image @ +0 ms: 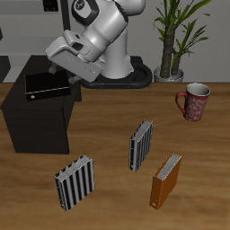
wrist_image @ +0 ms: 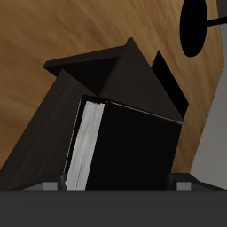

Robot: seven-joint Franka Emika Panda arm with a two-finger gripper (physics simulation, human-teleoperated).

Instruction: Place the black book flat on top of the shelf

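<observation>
The black book (image: 46, 85) lies flat on top of the shelf (image: 36, 121), a low black cabinet at the table's side. My gripper (image: 66, 78) hovers at the book's edge, just above the shelf top. In the wrist view the black book (wrist_image: 129, 146) fills the frame close up, with its pale page edge to one side and the shelf (wrist_image: 93, 75) behind it. My gripper (wrist_image: 113, 186) shows only two grey fingertips (wrist_image: 182, 185), which stand wide apart on either side of the book, so it looks open.
Two grey-and-black striped books stand on the table, one (image: 141, 144) in the middle and one (image: 75, 182) near the front edge. An orange-brown book (image: 166, 180) stands near the front. A red mug (image: 193, 101) and a potted plant (image: 172, 40) are farther back.
</observation>
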